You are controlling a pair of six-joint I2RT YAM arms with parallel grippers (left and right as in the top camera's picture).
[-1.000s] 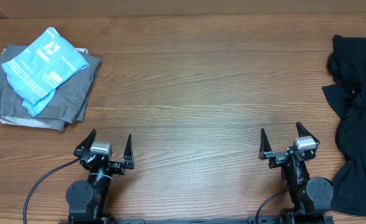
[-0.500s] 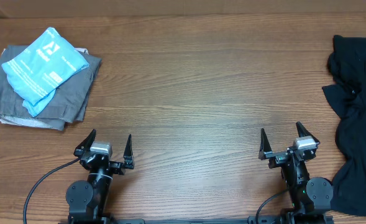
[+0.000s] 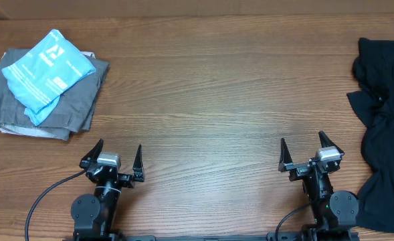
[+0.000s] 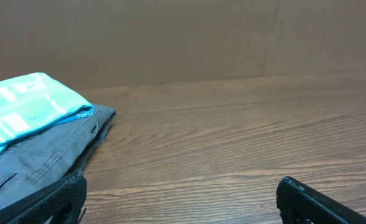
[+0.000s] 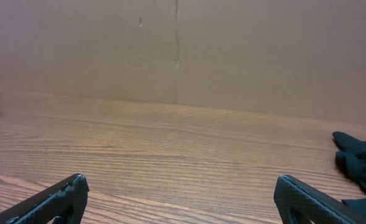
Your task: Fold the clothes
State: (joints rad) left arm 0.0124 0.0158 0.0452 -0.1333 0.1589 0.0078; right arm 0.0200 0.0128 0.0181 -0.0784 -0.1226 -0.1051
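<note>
light blue folded cotton T-shirt [image 3: 46,73] with small white lettering is sitting on top of a folded grey garment [image 3: 76,107] at the far left corner of the brown wooden surface [image 3: 217,100]. Crumpled black clothing [image 3: 384,134] is lying along the right edge. left end effector [image 3: 120,146] and right end effector [image 3: 302,139] are sitting at the near edge, both spread wide, gripping nothing.

Right gripper [image 5: 181,180] gapes above wooden table [image 5: 170,143], black cloth [image 5: 360,163] at right edge.
</note>
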